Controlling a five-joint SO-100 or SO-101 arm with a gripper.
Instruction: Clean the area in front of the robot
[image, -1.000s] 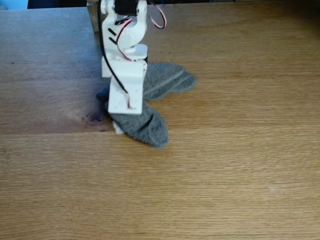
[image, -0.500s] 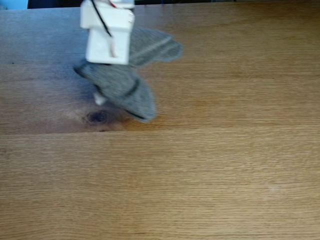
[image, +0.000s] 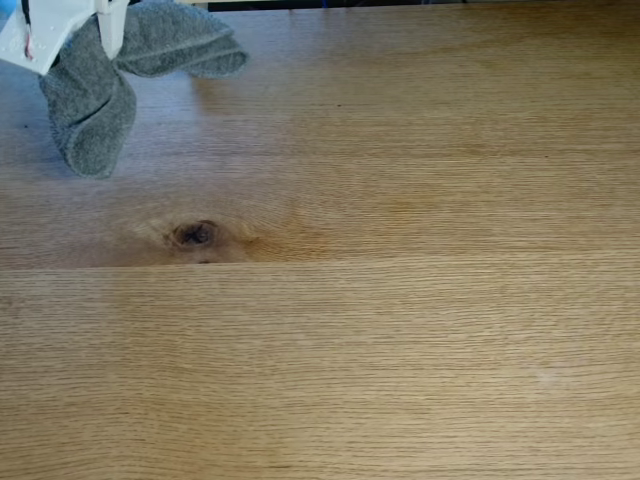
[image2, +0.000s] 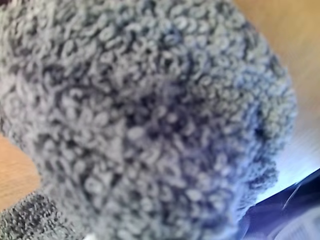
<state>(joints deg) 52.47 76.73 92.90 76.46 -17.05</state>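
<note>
My pincer (image: 70, 40) at top-left corner of fixed view, clamped on grey cloth (image: 95, 100); cloth hangs, 2 lobes; oak tabletop (image: 400, 330) w/ dark knot (image: 194, 234).

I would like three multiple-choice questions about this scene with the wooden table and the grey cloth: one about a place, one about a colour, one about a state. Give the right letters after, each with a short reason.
1. In the fixed view, where is the cloth?
A. Upper left corner
B. Centre of the table
C. Lower right corner

2. What colour is the cloth?
A. Red
B. Grey
C. Yellow

3. How does the cloth lie in the fixed view?
A. Spread flat as one smooth sheet
B. Rolled into a tight ball
C. Bunched, with two lobes spreading from the gripper

Answers:
1. A: the cloth sits at the top left, above the dark knot in the tabletop.
2. B: both the fixed view and the wrist view show grey looped terry.
3. C: one lobe points down and one to the right, both starting under the white gripper part.
</note>
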